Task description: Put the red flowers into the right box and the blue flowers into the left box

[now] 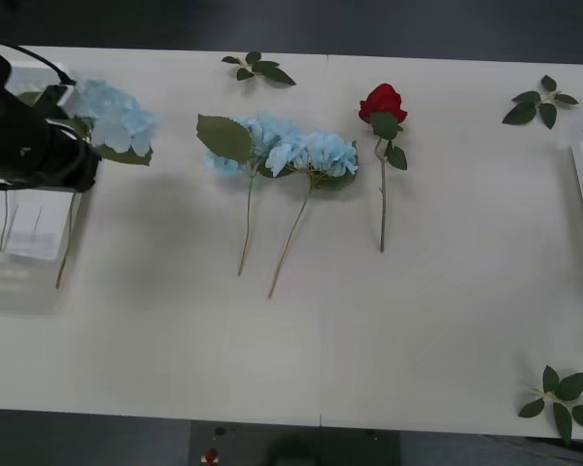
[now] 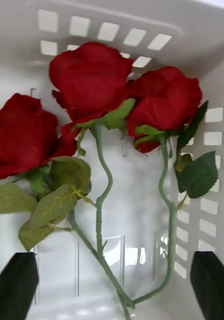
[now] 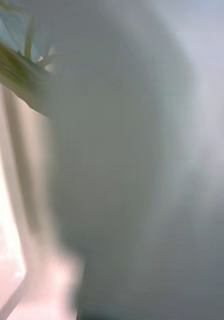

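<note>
lab-like setup (bare white table (image 1: 418,320), dark floor)

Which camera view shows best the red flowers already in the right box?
The right wrist view: three red flowers lie inside the right box, blooms and stems clear. The front view shows just a red sliver at the box's rim. The left wrist view is a blur.
</note>
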`<move>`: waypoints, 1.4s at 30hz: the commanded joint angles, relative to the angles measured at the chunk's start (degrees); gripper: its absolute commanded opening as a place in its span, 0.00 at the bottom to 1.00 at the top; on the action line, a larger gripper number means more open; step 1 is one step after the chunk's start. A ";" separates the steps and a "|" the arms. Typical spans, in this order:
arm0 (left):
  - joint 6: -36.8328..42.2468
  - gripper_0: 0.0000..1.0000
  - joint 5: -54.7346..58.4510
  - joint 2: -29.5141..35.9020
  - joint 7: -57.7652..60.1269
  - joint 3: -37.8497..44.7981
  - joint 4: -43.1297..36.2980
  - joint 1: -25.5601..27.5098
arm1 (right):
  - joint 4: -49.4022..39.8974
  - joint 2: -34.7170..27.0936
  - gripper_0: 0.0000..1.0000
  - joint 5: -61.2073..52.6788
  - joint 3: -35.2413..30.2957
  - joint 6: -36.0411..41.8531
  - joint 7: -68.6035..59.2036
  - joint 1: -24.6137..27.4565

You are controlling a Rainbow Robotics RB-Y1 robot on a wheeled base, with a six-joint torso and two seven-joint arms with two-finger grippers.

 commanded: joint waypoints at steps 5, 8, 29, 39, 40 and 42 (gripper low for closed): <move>6.41 0.00 2.00 2.01 -7.07 19.74 -1.17 2.67 | -7.27 -3.77 1.00 1.48 -3.48 7.55 -0.85 -1.17; 5.09 0.00 1.30 2.63 -6.89 24.23 -1.00 4.17 | -11.31 -6.67 1.00 -3.88 -3.39 11.41 -0.85 -1.08; -26.55 0.00 -7.49 7.64 -8.39 25.72 19.48 10.76 | -46.64 -19.76 1.00 -40.00 20.61 -11.35 -38.81 -1.17; -38.86 0.00 -6.53 7.64 -6.98 13.06 28.09 7.94 | -41.55 -2.89 1.00 -20.49 24.65 -13.64 -51.03 -2.23; -39.38 0.00 -6.35 7.55 -6.72 11.57 28.09 7.77 | -40.32 -1.04 1.00 -18.64 24.65 -12.67 -52.00 -3.02; -40.44 0.00 -6.00 6.93 -6.19 9.81 28.09 7.42 | -38.65 1.33 1.00 -15.83 24.65 -11.26 -53.40 -4.34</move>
